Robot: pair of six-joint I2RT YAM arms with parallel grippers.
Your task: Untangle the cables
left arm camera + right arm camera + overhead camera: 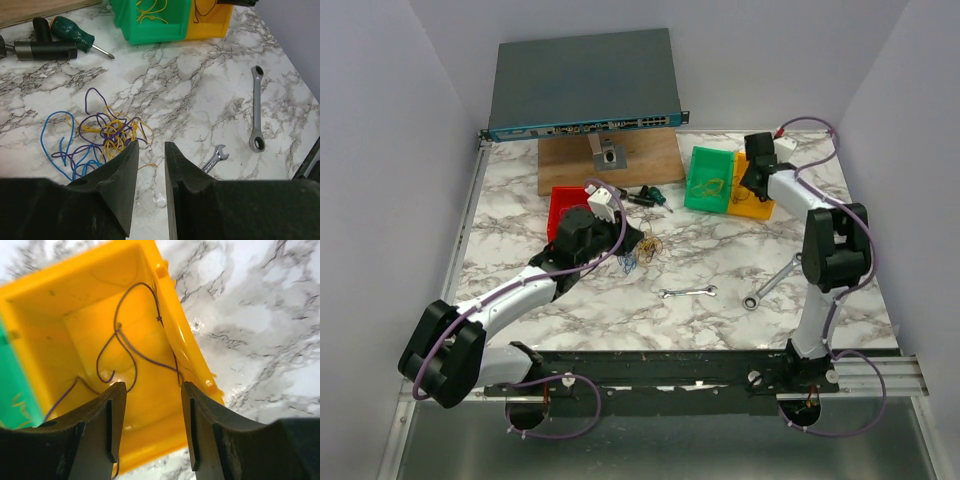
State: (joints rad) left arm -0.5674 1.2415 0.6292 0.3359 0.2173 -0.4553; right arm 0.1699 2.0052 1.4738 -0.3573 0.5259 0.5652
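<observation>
The tangle of cables (107, 132) lay on the marble table (720, 260) a little left of its middle, with blue, yellow-orange and purple loops knotted into one another. The blue strands spread toward the left edge. The left gripper (151, 145) hung above the far left side of the tangle. Its jaws stood a narrow gap apart, and only bare marble and one stray yellow strand showed between them.

The right gripper (152, 387) hovered over the yellow bin (60, 295) near the far right corner of the table, jaws parted and gripping nothing. A single purple wire (125, 340) lay loose on that bin's floor. The green bin (150, 25) stood touching the yellow one on its left side and held a yellow wire (150, 10).

A green-handled screwdriver (75, 35) and a black-handled tool (45, 50) lay beyond the tangle, near a wooden board (610, 165). A red bin (560, 205) sat by the left arm. A ratchet wrench (257, 110) lay toward the right edge. A small open-end wrench (216, 157) lay between it and the tangle.
</observation>
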